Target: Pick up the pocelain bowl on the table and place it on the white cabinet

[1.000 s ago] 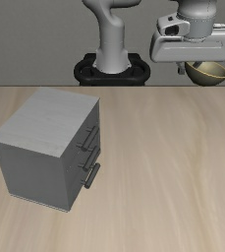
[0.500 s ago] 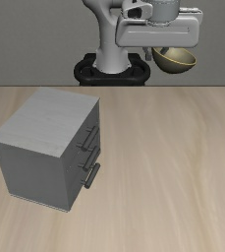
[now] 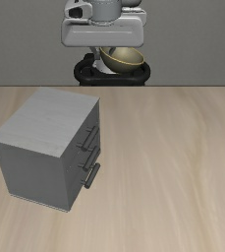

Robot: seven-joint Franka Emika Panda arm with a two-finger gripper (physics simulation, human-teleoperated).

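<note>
Shows the pincer (image 3: 108, 51) clenched on the rim of the porcelain bowl (image 3: 130, 62), judged so from the bowl hanging tilted in the air beneath it, well above the tabletop (image 3: 173, 167) and in front of the robot's black base (image 3: 87, 71). Places the white cabinet (image 3: 47, 123) lower and toward the exterior view's left, standing on the tabletop with a flat top and three drawer handles (image 3: 87, 162) on the face turned toward the exterior view's right. Step in hand, by this reading: carrying the bowl across to the cabinet, with setting down not yet begun. To do it well: hold height above the cabinet top throughout the crossing, avoiding any clip against its edge; bring the bowl over the middle of the top rather than a corner; level the tilt before descending, letting the foot meet the surface flat; lower slowly, given porcelain's hardness and a likely tendency to rock or skid; loosen the grip only after full contact, then withdraw straight upward. Main risk: release from a tilted pose, with a roll off the edge.
</note>
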